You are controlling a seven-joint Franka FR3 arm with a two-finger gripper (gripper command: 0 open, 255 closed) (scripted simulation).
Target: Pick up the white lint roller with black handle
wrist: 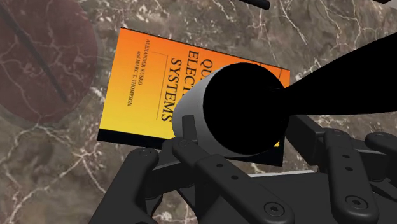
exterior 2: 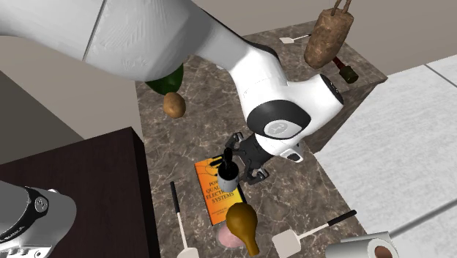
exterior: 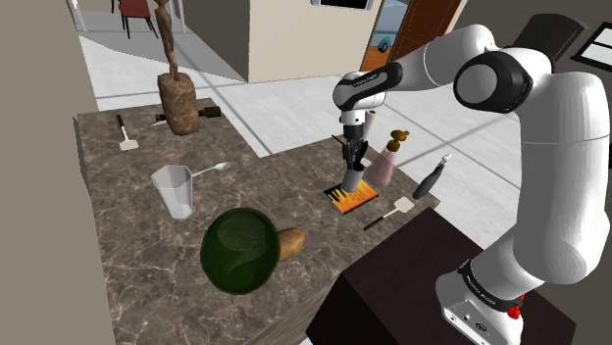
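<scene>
Grip looks firm: the gripper (exterior: 354, 165) has its fingers clamped on the lint roller (exterior: 353, 182) (upright, over the orange book (exterior: 367, 195)); a slow, vertical lift should keep it steady.

One orange book (exterior: 365, 199) is lying on the marble counter (exterior: 127, 284). One lint roller (exterior: 353, 182) is hanging just above the book, and one pink bottle (exterior: 383, 165) is standing just beside it. Three white-headed tools (exterior 2: 287, 242) with black handles are lying about, two near the book and one well apart from it. Also sitting well apart from the book are one clear cup (exterior: 174, 189), one spoon (exterior: 214, 169), one dark green round vessel (exterior: 238, 250), one potato (exterior: 290, 242) and one brown lumpy vase (exterior: 179, 103).
</scene>
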